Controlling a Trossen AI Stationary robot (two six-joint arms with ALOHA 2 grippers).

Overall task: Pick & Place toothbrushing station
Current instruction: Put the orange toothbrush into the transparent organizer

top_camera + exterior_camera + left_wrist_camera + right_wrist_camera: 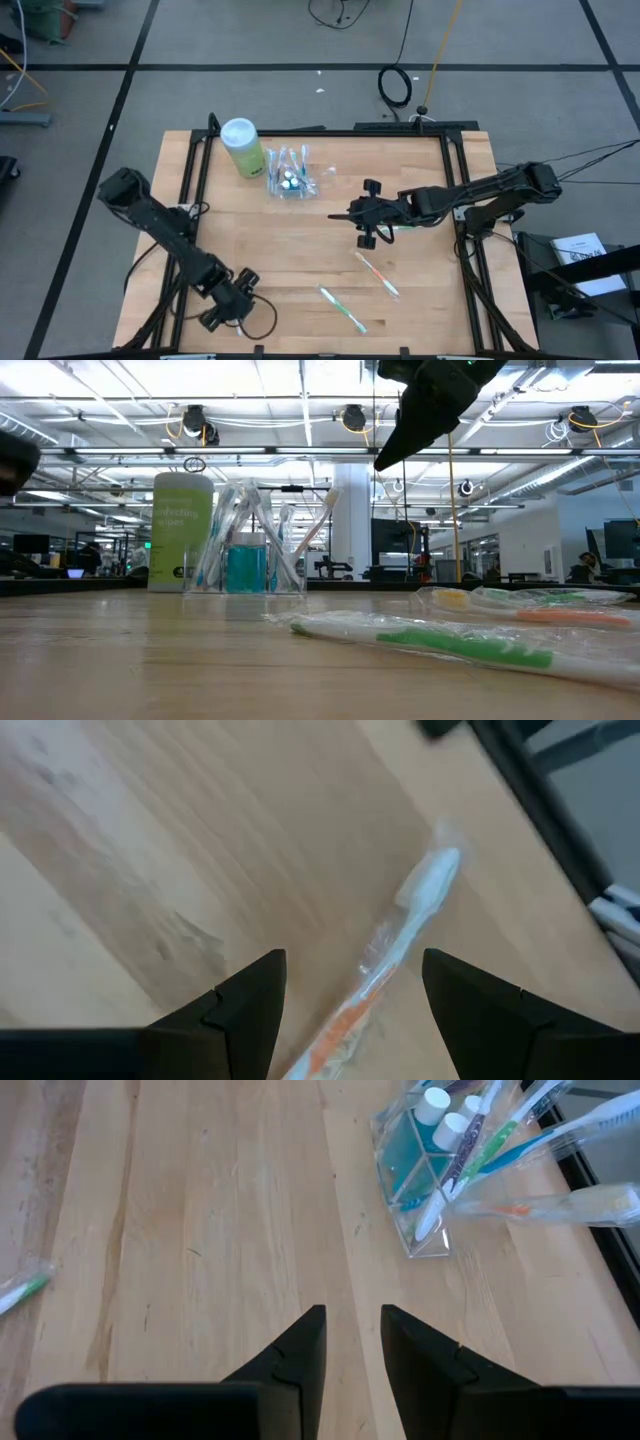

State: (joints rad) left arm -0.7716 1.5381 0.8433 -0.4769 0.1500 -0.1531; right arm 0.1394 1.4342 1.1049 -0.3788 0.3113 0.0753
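Note:
A clear plastic cup (290,178) stands upright on the table at the far middle, holding several toothbrushes and small bottles of blue-green liquid. It also shows in the right wrist view (430,1190). Two wrapped toothbrushes lie flat on the table at the near right: one white and orange (377,273), one white and green (343,308). My right gripper (352,213) hangs above the table, right of the cup, its fingers (300,1345) narrowly apart and empty. My left gripper (232,302) is open and empty near the table's near edge. The orange toothbrush (400,935) shows ahead of its fingers.
A light-green bottle with a white cap (242,147) stands just left of the cup. Black rails (455,170) run along the table's sides. Bare wood lies between the cup and the two loose toothbrushes.

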